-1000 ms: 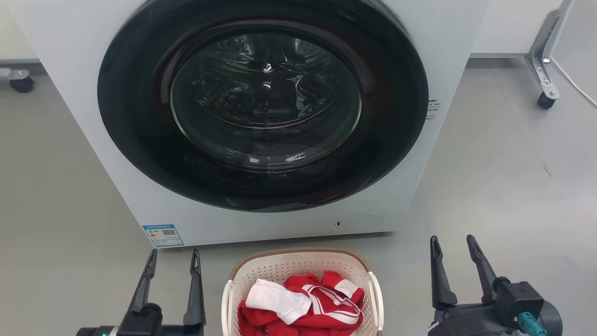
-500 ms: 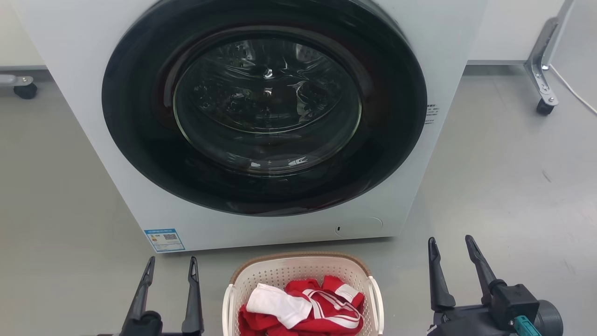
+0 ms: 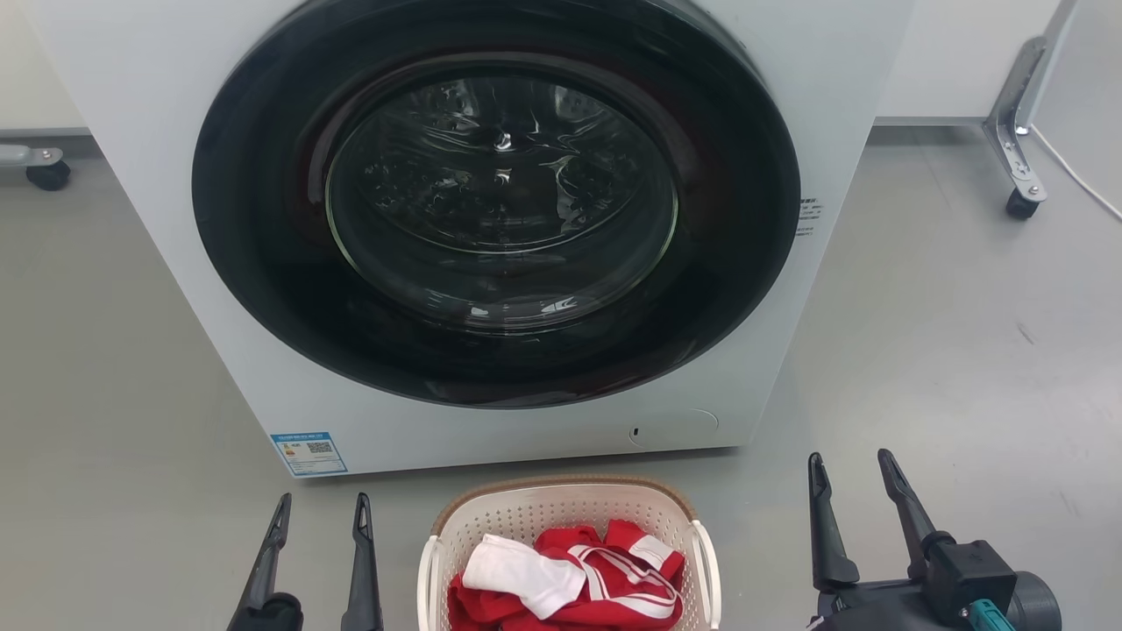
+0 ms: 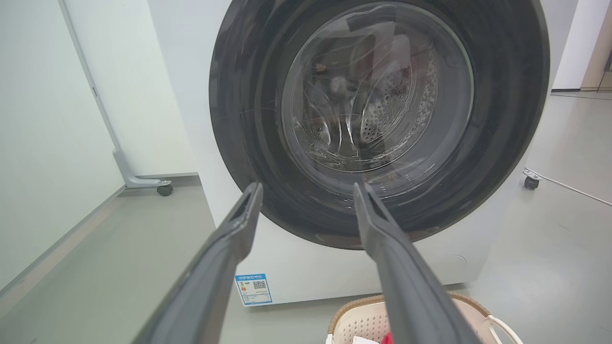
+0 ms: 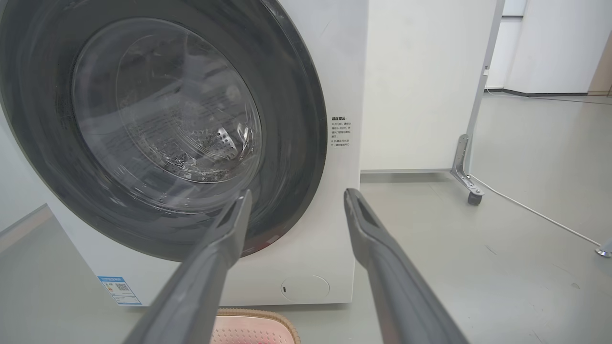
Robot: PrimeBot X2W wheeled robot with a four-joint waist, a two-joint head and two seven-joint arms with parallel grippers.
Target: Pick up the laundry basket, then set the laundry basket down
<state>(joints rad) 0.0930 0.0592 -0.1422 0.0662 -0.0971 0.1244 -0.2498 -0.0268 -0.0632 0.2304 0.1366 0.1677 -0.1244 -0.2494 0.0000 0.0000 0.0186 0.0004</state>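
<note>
Laundry basket [image 3: 561, 513], one, between two hands, left hand [image 3: 323, 499] and right hand [image 3: 849, 456], both spread apart.

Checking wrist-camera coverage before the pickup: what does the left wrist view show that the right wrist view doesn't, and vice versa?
Left wrist view: the white loop handle of the laundry basket. Right wrist view: the printed notice beside the door. Shared: the washing machine, its blue sticker and the basket's brown rim; the left gripper and right gripper are each open, holding nothing.
</note>
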